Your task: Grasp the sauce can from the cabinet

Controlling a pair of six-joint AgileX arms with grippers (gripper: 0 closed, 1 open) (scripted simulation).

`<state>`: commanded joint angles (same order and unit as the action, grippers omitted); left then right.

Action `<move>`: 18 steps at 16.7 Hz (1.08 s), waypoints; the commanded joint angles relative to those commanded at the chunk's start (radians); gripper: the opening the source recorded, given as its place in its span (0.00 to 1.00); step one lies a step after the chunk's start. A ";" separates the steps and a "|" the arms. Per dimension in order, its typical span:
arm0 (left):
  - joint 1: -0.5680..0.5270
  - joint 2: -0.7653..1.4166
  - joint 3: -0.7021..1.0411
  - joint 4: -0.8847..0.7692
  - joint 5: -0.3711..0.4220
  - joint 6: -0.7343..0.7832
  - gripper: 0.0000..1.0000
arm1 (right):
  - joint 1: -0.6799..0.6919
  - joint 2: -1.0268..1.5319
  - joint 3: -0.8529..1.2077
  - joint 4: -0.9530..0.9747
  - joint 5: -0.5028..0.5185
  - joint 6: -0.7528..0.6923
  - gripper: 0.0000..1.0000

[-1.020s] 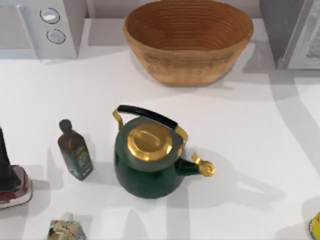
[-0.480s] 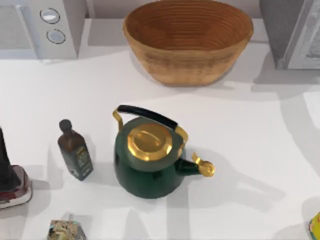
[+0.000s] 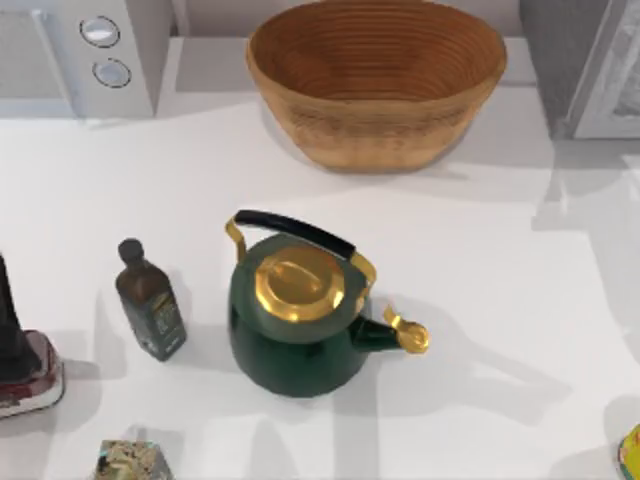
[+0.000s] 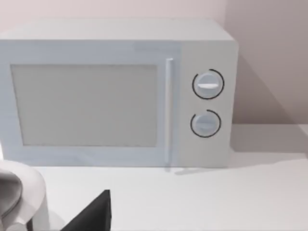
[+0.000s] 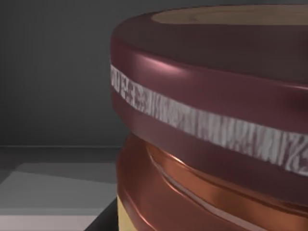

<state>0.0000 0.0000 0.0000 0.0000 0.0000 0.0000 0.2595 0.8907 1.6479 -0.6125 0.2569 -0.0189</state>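
Sauce can [image 5: 211,125] sits very close in the right wrist view, against a dark grey enclosure, likely the cabinet; can't tell if the right hand is spread or pinching. Looks rigid, light, smooth metal, probably slippery: grip across the straight side below the maroon rim.

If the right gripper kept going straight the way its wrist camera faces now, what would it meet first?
Most likely the sauce can: its maroon lid rim looms very close ahead in the right wrist view, against a dark interior. The exact gap is unclear.
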 joint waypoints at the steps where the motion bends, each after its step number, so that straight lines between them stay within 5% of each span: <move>1: 0.000 0.000 0.000 0.000 0.000 0.000 1.00 | -0.012 -0.062 -0.090 0.040 -0.019 -0.004 0.00; 12: 0.000 0.000 0.000 0.000 0.000 0.000 1.00 | -0.178 -0.713 -1.270 0.482 -0.212 -0.007 0.00; 18: 0.000 0.000 0.000 0.000 0.000 0.000 1.00 | -0.252 -0.880 -1.617 0.603 -0.255 0.015 0.00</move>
<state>0.0000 0.0000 0.0000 0.0000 0.0000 0.0000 0.0072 0.0111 0.0307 -0.0091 0.0024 -0.0037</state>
